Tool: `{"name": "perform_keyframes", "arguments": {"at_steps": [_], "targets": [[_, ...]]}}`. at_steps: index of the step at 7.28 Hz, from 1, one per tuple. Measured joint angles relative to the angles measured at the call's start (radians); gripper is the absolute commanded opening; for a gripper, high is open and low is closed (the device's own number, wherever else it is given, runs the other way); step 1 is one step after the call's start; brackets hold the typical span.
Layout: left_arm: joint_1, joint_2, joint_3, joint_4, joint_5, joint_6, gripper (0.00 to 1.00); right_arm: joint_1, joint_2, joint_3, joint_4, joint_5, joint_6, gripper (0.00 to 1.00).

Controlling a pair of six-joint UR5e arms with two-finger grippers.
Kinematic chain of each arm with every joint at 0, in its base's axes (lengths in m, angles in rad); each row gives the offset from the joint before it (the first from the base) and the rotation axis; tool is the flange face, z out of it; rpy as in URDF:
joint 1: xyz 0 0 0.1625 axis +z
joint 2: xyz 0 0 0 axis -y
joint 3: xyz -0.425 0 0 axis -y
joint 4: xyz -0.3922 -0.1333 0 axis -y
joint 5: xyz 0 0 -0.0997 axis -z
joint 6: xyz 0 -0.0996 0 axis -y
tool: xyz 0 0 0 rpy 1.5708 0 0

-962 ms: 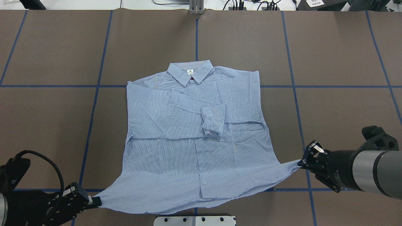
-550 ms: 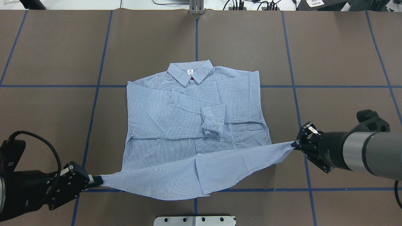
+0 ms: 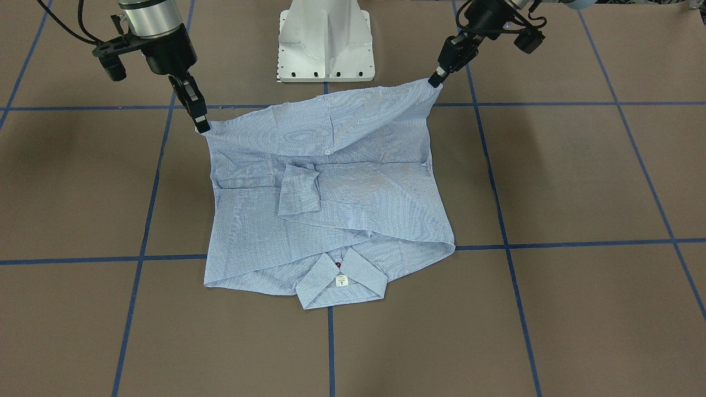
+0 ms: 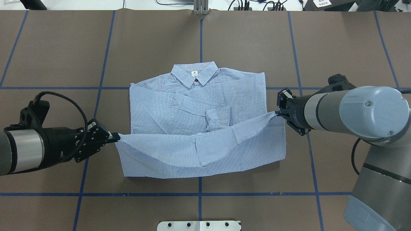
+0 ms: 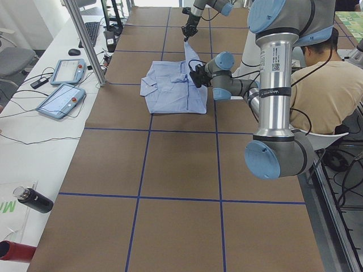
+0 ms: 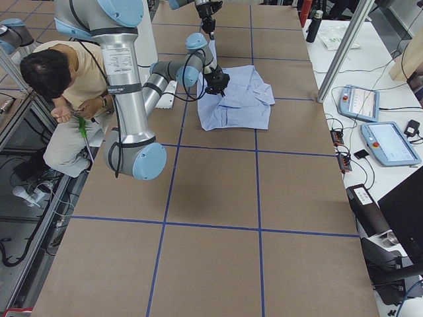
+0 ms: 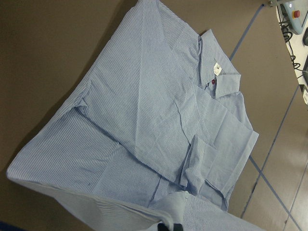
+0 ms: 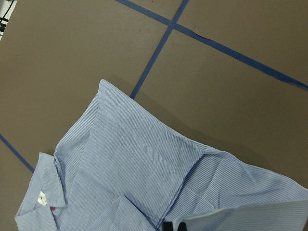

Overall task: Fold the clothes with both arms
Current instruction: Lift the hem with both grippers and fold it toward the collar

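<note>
Shirt (image 4: 173,106) in left claw (image 4: 117,137), right claw (image 4: 276,113)

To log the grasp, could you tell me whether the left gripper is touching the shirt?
Touching. The overhead view shows the left gripper pinching the shirt at its hem corner, with the cloth taut.

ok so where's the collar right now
In the overhead view the collar lies flat at the shirt's far edge, on the blue centre line, opposite the lifted hem.
</note>
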Motion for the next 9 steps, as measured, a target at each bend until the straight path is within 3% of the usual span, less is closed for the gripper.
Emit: {"name": "perform_keyframes", "arguments": {"at_steps": [9], "targets": [[-0.199,-0.256,0.347,0.003,-0.020,0.110,0.00,0.144,0.202,-0.312,-0.001,0.001,-0.170,0.00]]}}
